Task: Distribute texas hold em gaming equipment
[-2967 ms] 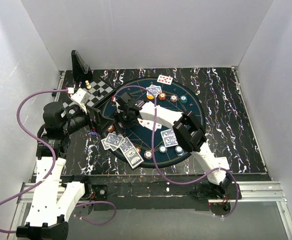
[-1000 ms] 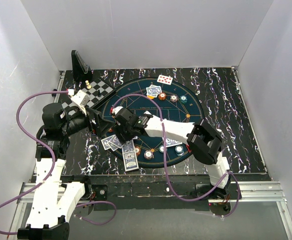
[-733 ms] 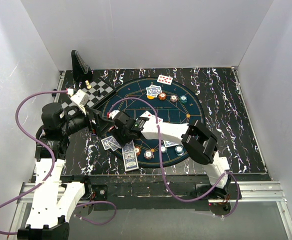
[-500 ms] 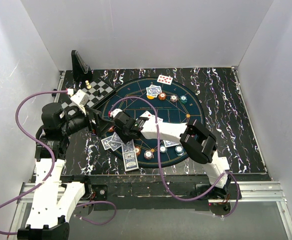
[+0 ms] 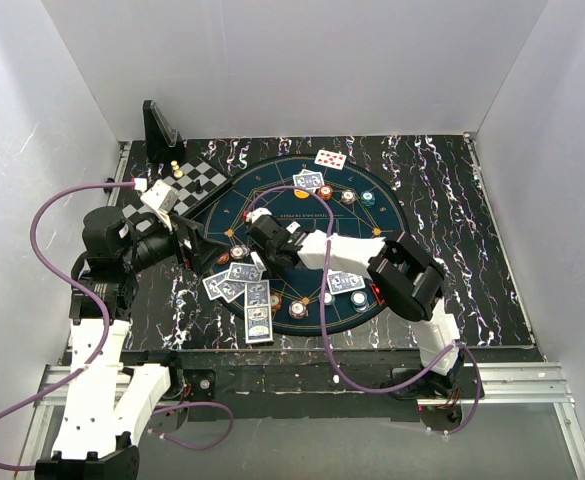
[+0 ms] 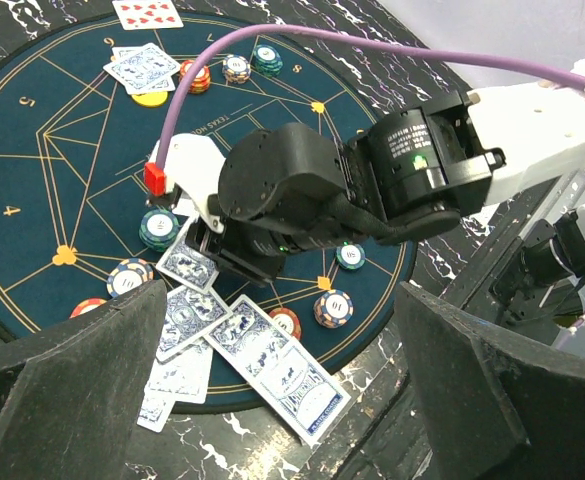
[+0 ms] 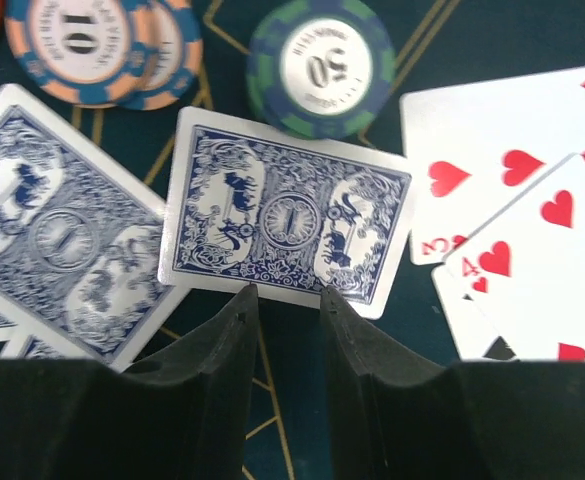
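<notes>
Card, blue back up, long axis crosswise before right hand.

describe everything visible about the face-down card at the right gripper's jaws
The card lies face down and flat on the mat, slightly skewed. Its back is a blue ornate print inside a white border. Its near edge sits at the tips of the right gripper, whose jaws stand narrowly apart. A chip marked 50 lies just past its far edge.

heart cards cropped, chess pieces perhaps indistinct
</notes>
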Controlling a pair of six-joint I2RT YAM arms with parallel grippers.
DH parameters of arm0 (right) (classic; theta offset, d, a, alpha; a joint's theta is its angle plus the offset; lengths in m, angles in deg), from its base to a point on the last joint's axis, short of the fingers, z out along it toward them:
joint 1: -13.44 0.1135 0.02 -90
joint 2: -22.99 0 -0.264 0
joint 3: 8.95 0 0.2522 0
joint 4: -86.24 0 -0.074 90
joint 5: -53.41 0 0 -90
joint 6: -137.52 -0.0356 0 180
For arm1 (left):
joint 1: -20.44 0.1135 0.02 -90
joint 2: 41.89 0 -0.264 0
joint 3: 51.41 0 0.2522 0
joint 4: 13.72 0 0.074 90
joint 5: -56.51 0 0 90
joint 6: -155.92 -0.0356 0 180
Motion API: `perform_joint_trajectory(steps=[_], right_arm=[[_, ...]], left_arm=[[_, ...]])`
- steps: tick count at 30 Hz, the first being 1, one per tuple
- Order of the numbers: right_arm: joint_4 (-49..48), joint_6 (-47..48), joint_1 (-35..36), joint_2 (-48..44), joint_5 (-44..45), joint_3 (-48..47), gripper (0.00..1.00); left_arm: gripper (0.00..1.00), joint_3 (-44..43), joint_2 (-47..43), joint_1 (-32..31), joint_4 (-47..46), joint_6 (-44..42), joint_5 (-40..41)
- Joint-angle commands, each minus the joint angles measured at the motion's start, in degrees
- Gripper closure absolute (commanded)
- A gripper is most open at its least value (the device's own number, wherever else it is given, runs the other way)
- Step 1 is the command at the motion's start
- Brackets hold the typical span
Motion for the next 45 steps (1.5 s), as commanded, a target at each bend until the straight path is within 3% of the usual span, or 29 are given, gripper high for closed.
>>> perform_joint_trajectory(steps=[1, 9, 22, 45], right_arm=[[1.97, -1.23, -3.23, -2.09, 2.39, 1.52, 0.62], [0.22, -3.87, -3.69, -6.40, -2.52, -0.75, 0.63], [-1.89, -5.54, 3.00, 2.74, -12.46, -12.71, 0.59], [-4.18, -11.60, -2.45, 2.40, -10.45, 0.81, 0.59]], left_arm=[[0.02, -1.66, -0.55, 0.40, 0.55, 0.11, -1.22], [0.02, -1.13, -0.73, 0.40, 0.29, 0.20, -1.48], [0.02, -1.75, -0.38, 0.49, 0.82, 0.02, -1.84], [0.02, -2.36, -0.29, 0.58, 0.73, 0.11, -1.66]])
